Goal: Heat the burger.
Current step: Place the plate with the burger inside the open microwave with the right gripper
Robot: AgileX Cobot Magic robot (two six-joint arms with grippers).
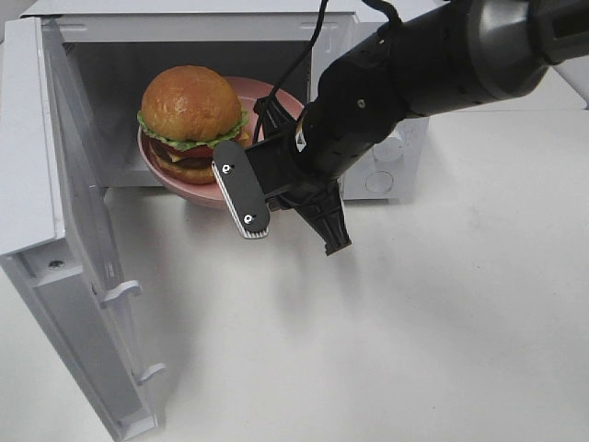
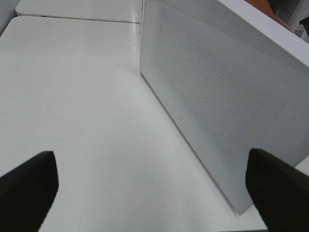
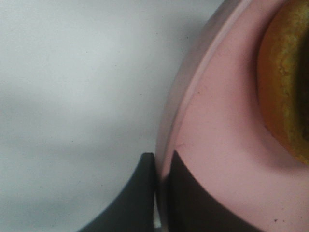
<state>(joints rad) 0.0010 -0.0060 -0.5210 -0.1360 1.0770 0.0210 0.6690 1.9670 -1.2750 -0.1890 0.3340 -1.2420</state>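
The burger [image 1: 191, 115], with its golden bun, lettuce and dark patty, sits on a round pink plate [image 1: 179, 189] in the mouth of the open microwave [image 1: 373, 175]. The plate's front rim juts out past the sill. My right gripper [image 3: 159, 162] is shut on the plate's rim [image 3: 217, 135], with the bun's edge [image 3: 285, 82] close by. In the exterior high view the wrist camera hides those fingers. My left gripper [image 2: 150, 153] is open, holds nothing, and hangs over the bare table beside the microwave.
The microwave's door [image 1: 83, 276] swings wide open to the left and reaches toward the table's front. A white perforated panel of the microwave [image 2: 217, 96] stands just ahead of the left gripper. White tabletop [image 1: 414, 350] stretches in front and to the right.
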